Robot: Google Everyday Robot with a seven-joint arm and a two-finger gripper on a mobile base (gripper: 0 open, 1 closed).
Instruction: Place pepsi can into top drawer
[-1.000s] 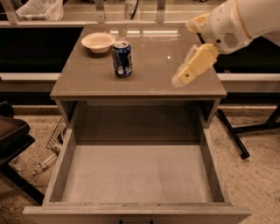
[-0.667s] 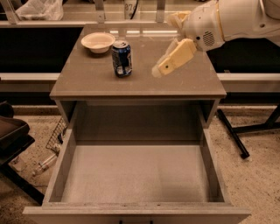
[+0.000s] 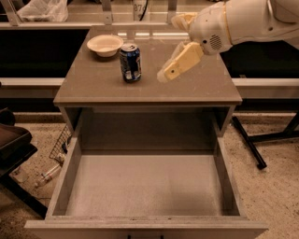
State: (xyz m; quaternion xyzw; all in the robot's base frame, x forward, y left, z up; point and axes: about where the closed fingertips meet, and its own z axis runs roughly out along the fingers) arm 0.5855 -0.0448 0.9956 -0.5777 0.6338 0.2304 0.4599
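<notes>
Quick status on my rig: the pepsi can (image 3: 130, 63) stands upright on the cabinet top (image 3: 196, 91), toward the front, left of centre, so it's not in the top drawer (image 3: 63, 182) yet. The drawer is pulled well out toward the camera, sitting lower than the front edge of the cabinet top, with its pale flat bottom and low side walls in plain sight. My gripper (image 3: 174, 69) hangs over the cabinet top to the right of the can, near it but apart from it, tilted down and to the left so its tip points toward the can's side. The gripper's fingers are apart. My white arm (image 3: 243, 21) comes in from the upper right corner. Only bare cabinet top lies between the gripper and the can. The one close neighbour is a cream bowl (image 3: 105, 45) just behind the can and to its left, near it though I can't tell if they touch; it's on the far side of the can from my gripper. Down on the floor left of the drawer there's a wire basket (image 3: 60, 145) with a plastic bottle (image 3: 46, 175) lying beside it, plus a dark seat (image 3: 11, 140) at the frame edge. Right of the cabinet runs a black stand leg (image 3: 250, 144). A crumpled plastic bag (image 3: 42, 9) sits on the counter behind, far left.
</notes>
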